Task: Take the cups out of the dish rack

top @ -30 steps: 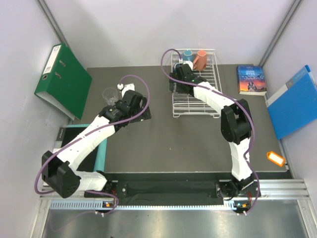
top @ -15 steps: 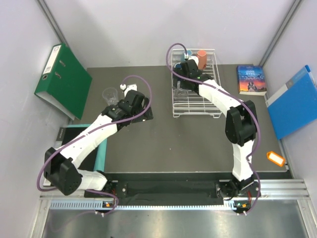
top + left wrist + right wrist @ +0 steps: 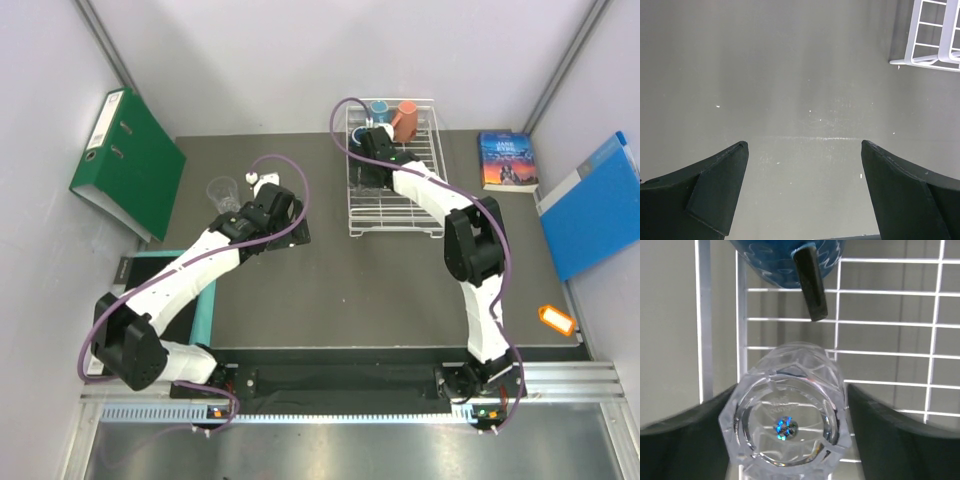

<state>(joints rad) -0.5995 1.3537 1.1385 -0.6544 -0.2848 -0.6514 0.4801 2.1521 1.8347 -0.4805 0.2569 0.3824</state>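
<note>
White wire dish rack (image 3: 400, 215): where is it sitting? (K.)

It is lying at the far middle of the grey worktop (image 3: 330, 280). Four cups are sitting in it: a light-blue mug (image 3: 379, 107) and an orange mug (image 3: 407, 120) at the far end, a dark-blue mug (image 3: 775, 257) near the far left corner, and a clear faceted glass (image 3: 787, 415) just on the near side of that mug. (M.)

And the fifth? (K.)

A second clear glass (image 3: 221, 191) is standing upright on the worktop, well left of the rack, near a green binder (image 3: 125, 160). (M.)

What are the right jaws doing? (K.)

The right arm (image 3: 430, 195) is reaching into the rack's far left part. Its jaws are straddling the faceted glass, one on each side, close against its wall. I cannot tell whether they are pressing it. (M.)

Left jaws? (K.)

The left arm (image 3: 180, 275) is hanging over bare worktop between the standing glass and the rack. Its jaws are standing wide and holding nothing. A corner of the rack is showing at the upper right of the wrist view. (M.)
</note>
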